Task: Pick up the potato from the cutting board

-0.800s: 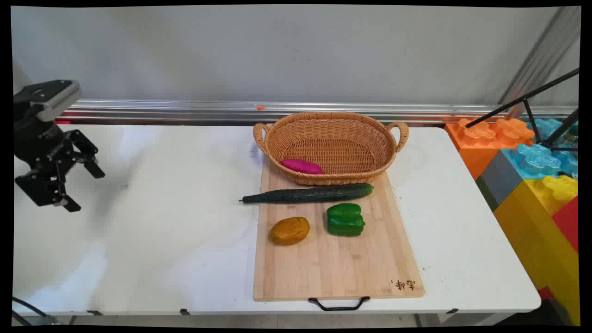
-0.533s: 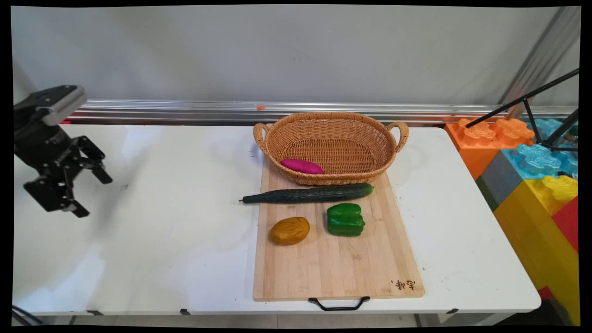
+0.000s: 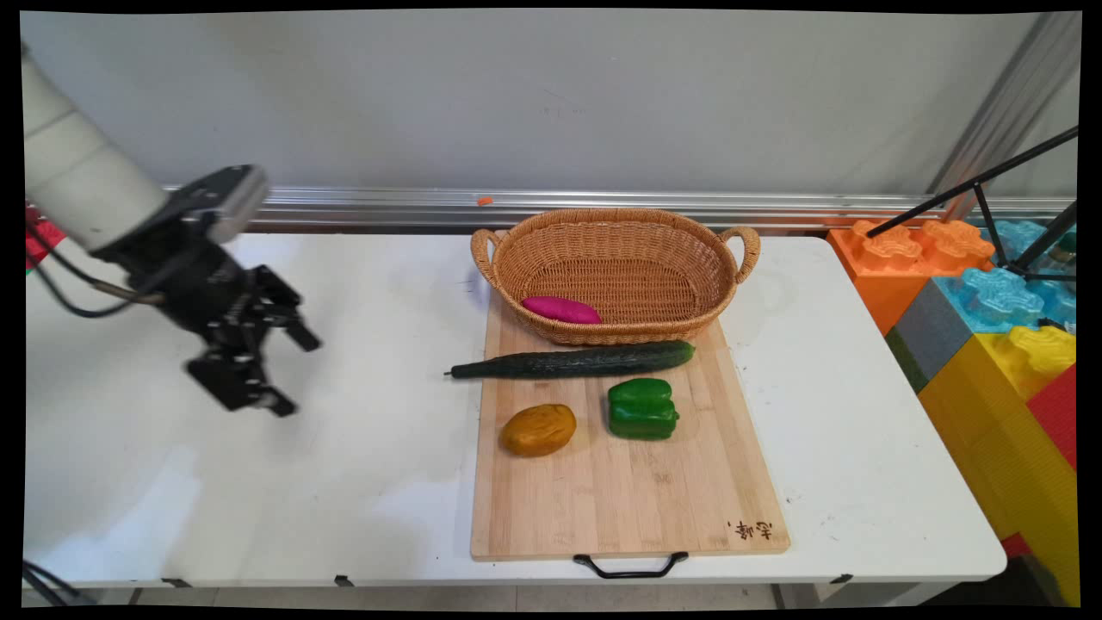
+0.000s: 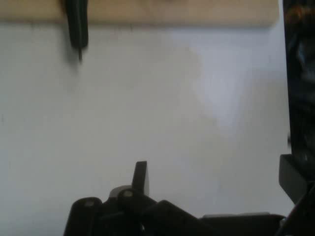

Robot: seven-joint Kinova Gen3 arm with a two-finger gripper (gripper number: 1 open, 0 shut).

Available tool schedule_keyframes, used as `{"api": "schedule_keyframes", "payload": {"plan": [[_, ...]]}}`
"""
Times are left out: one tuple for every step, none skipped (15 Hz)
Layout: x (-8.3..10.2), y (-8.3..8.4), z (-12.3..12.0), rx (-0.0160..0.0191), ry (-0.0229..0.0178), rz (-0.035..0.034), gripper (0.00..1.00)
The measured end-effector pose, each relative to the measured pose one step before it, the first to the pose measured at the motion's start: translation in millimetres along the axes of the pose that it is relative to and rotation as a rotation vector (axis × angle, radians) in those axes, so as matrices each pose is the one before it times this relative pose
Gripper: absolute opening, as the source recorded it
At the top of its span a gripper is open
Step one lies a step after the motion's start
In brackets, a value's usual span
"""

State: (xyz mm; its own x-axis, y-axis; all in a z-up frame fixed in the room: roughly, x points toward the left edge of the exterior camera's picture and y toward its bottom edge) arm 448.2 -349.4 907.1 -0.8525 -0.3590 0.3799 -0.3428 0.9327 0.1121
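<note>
One wicker basket [image 3: 616,274] stood at the far end of the cutting board [image 3: 628,491] and held a single magenta sweet potato [image 3: 561,310] against its left near wall. On the board lay one cucumber [image 3: 572,361] just near of the basket, its stem tip overhanging the board's left edge, one green pepper [image 3: 642,409] and one brown potato [image 3: 539,430]. The gripper [image 3: 288,372] hung over bare worktop [image 3: 362,465], well left of the board, fingers [image 3: 301,336] released and holding nothing. The hand view showed only the board's edge [image 4: 197,12] and the cucumber's tip [image 4: 77,29]; the main view alone showed the coloured blocks [image 3: 990,327] at the right.
</note>
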Motion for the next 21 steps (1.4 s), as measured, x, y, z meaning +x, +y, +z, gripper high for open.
{"api": "schedule_keyframes", "payload": {"plan": [[12.62, 3.56, 6.74, 0.00698, 0.01346, 0.00111, 1.0], [12.35, 3.37, 6.98, 0.00753, 0.01273, 0.00045, 1.0], [13.76, 3.34, 8.2, 0.0089, 0.01405, 0.0004, 1.0], [12.91, 2.53, 8.98, 0.00925, 0.01226, -0.0001, 1.0], [10.22, 1.9, 7.96, 0.00881, 0.01054, 0.00098, 1.0], [10.83, 1.4, 9.73, 0.00936, 0.01107, 0.00092, 1.0], [7.82, 1.14, 9.21, 0.00621, 0.00733, -0.00221, 1.0], [5.82, 0.97, 7.61, 0.00465, 0.00661, -0.00214, 1.0], [5.12, 0.89, 8.18, 0.00236, 0.00561, -0.00252, 1.0], [6.25, 0.65, 11.42, 0.00466, 0.00723, -0.00272, 1.0], [4.82, 0.43, 11.51, 0.00468, 0.00541, -0.00301, 1.0], [2.85, 0.4, 9.94, 0.00253, 0.00219, -0.00326, 1.0], [1.62, 0.09, 6.52, 0.00272, 0.00162, -0.00203, 1.0], [1.8, 0.13, 9.63, 0.00456, 0.00206, -0.00404, 1.0], [1.15, 0.02, 6.28, 0.00307, 0.00167, -0.0034, 1.0], [1.22, 0.15, 9.12, 0.00442, 0.00274, -0.00688, 1.0], [0.89, 0.29, 7.31, 0.00281, 0.00304, -0.00736, 1.0], [0.78, 0.4, 7.01, 0.00111, 0.00335, -0.00844, 1.0], [0.82, 0.32, 6.47, 0.00138, 0.00368, -0.00765, 1.0], [0.57, 0.27, 6.3, 0.00057, 0.00326, -0.0083, 1.0], [0.42, 0.17, 4.66, 0.0011, 0.00251, -0.00581, 1.0]]}}
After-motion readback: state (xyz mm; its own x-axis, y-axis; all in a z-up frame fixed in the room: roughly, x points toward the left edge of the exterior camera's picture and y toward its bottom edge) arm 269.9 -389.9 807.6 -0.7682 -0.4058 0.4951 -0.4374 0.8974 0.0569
